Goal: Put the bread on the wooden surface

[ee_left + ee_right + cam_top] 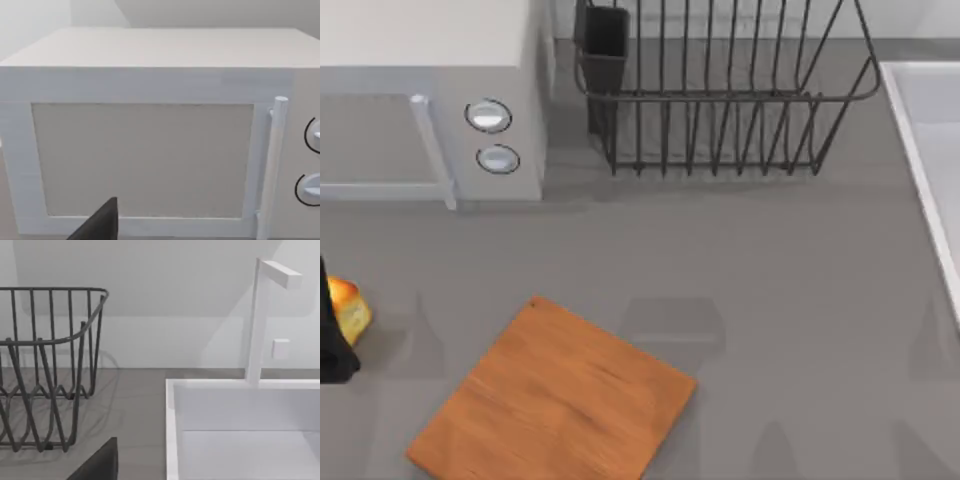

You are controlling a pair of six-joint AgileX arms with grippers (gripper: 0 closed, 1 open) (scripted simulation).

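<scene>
Fingers of the left gripper [332, 335], a dark shape at the worktop's [770, 300] far-left edge, only overlap the bread [347, 308] as seen from above; they are in the air, not clamped on it. Small and crusty, the bread looks light and crushable, best held gently across its sides. It lies well left of the wooden board [555, 395].

Grey countertop [800, 290]: board [555, 395], rack [720, 90], microwave [430, 100].
</scene>
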